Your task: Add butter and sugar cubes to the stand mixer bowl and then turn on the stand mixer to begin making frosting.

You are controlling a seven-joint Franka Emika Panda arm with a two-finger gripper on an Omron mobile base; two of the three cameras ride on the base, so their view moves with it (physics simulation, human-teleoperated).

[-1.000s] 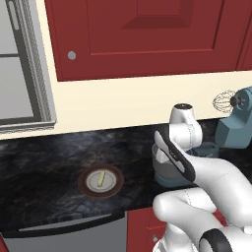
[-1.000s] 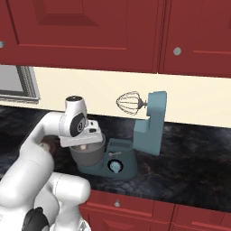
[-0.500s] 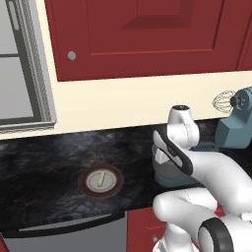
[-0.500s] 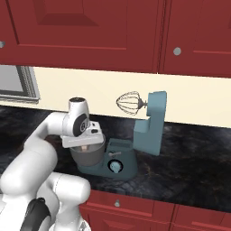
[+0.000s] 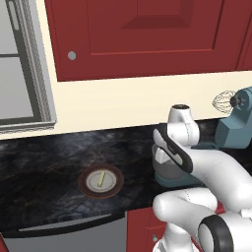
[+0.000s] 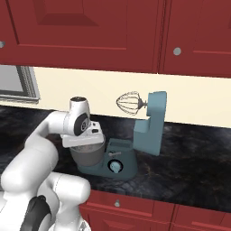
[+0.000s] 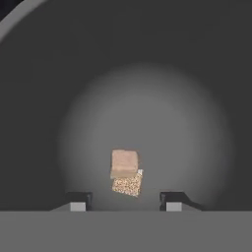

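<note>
My tool [image 7: 123, 201] hangs straight over the mixer bowl [image 7: 44, 98], its two dark tips [image 7: 78, 201] at the bottom of the hand view spread apart with nothing between them. A moment ago it sat in much the same spot over the bowl; now two small cubes show beneath it. A tan sugar cube [image 7: 124, 163] sits just above the middle of the gap between the tips, and a second, speckled cube [image 7: 129, 184] lies right under it, touching or overlapping it; I cannot tell whether the upper one has landed or is in the air. I judge that the sugar has just been let go into the bowl, so that part of the job looks done.

Further out, in the right base view, my hand covers the grey bowl [image 6: 88, 155] at lower centre, seated on the teal stand mixer [image 6: 149, 128], whose head is tilted back with the whisk [image 6: 128, 103] lifted clear. The round knob [image 6: 116, 166] on its base faces forward, untouched.

Farthest off, in the lower left of the left base view, the butter [image 5: 100, 178] lies on a round plate [image 5: 88, 183] on the black counter [image 5: 44, 162], well apart from the mixer. I judge it must be fetched next, before the knob is turned.
</note>
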